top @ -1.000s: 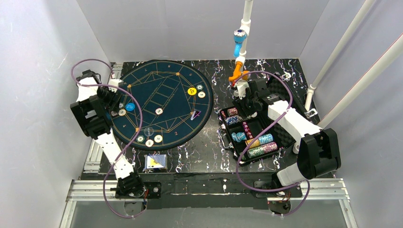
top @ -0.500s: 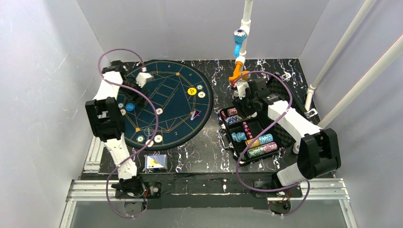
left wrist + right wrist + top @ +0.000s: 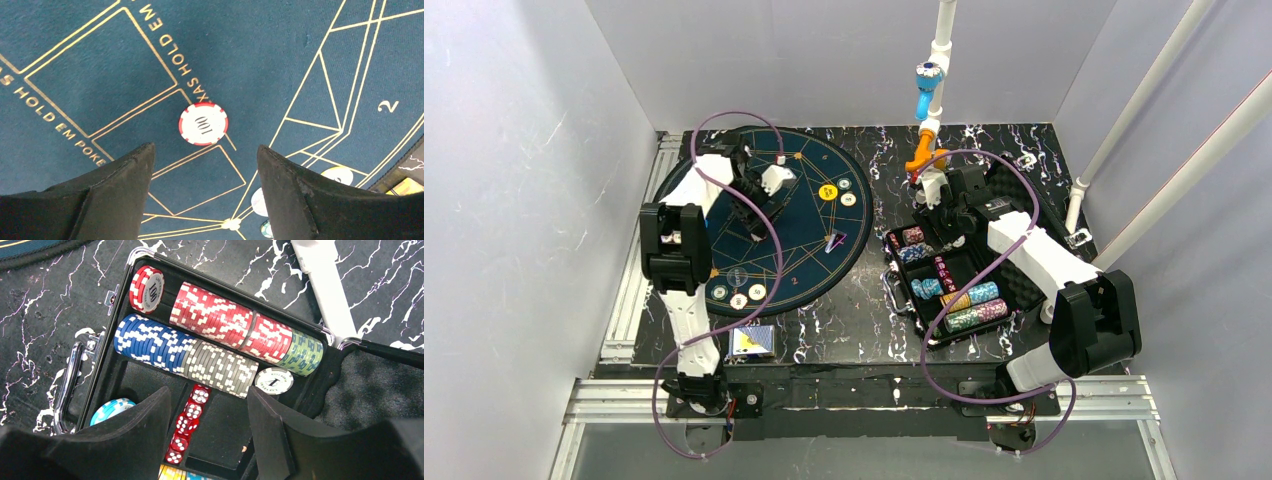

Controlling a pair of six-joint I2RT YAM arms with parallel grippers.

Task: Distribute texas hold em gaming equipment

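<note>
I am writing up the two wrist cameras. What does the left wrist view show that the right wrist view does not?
Only the left wrist view: a red-edged white chip marked 100, lying flat on the mat among gold lines, with printed words and a number 2. Only the right wrist view: the open black case holding rows of red chips, blue chips, grey chips, green chips, plus red dice. Both: the arm's own jaws, open with nothing between them, an edge of the mat, and black marbled table.
</note>
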